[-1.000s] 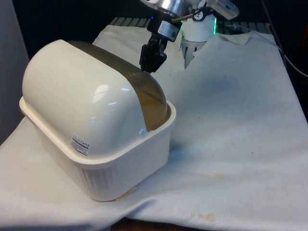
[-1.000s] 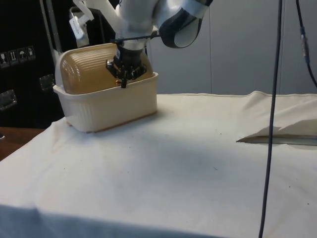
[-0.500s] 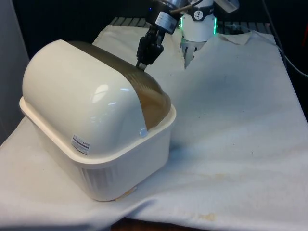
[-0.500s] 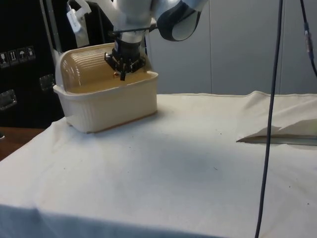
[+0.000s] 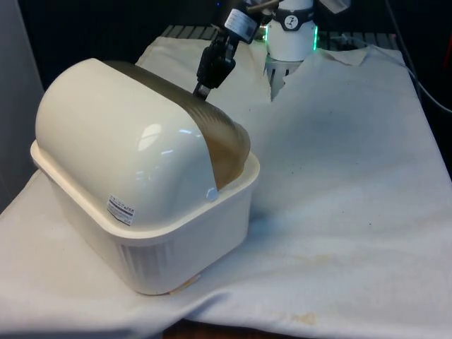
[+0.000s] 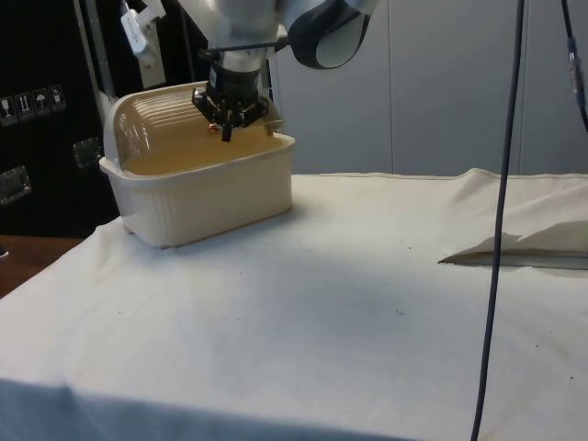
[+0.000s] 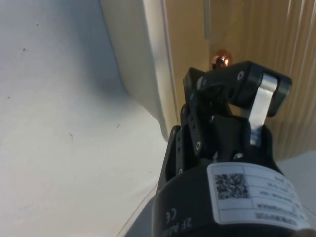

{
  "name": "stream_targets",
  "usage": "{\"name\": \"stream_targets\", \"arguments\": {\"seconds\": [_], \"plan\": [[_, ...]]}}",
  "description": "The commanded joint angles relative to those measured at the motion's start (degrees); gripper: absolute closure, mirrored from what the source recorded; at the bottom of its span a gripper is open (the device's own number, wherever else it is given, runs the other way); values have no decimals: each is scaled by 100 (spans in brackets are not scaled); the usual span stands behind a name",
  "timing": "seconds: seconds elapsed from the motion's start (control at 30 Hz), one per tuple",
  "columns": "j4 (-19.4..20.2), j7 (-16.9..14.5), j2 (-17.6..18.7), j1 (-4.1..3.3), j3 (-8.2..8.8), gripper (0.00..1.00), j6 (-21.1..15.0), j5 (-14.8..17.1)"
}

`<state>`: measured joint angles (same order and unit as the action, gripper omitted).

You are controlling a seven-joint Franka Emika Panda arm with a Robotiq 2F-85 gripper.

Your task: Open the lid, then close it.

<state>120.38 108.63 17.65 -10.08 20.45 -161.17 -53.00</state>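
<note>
Lid (image 5: 212, 131) under end effector (image 5: 203, 88)

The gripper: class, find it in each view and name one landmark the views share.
Front view: gripper at top centre, above the ribbed lid.
Side view: gripper upper left, over the lid.
Wrist view: gripper before the lid.
Shared landmark: the bread box.

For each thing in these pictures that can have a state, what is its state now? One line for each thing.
Bread box: upright on the cloth, its back turned to the front view.
Lid: brownish, ribbed, rolled partly up, so the box is partly open.
Knob: small, copper-coloured, on the lid, just beyond the fingers.
Gripper: at the lid, fingers close together.
Cloth: spread over the table, creased, stained near the front edge.
</note>
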Motion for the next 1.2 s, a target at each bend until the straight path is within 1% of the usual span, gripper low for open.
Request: {"name": "stream_targets", "arguments": {"seconds": [0.0,0.13,0.17,0.2,0.23,0.43,0.47,0.5,0.7,0.77,0.8,0.83,1.1,1.13,1.17], "plan": [[-115,252,17,-74,115,100,17,-241],[-143,447,17,-63,103,100,74,-413],[-155,550,17,-57,92,100,97,-504],[-57,395,0,0,0,100,103,-355],[-166,607,17,-52,92,100,115,-556],[-206,882,17,-34,97,100,183,-819],[-120,728,0,0,11,100,206,-659],[-218,905,11,-34,97,100,189,-842],[-252,1066,-23,-17,109,100,178,-968],[-252,1083,-46,-11,109,100,166,-968],[-195,934,-29,11,40,100,223,-819],[-252,1089,-57,-11,109,100,160,-968],[-286,1123,-143,11,97,100,138,-957],[-229,985,-132,29,46,100,218,-819],[-292,1129,-149,17,97,100,132,-957]]}}
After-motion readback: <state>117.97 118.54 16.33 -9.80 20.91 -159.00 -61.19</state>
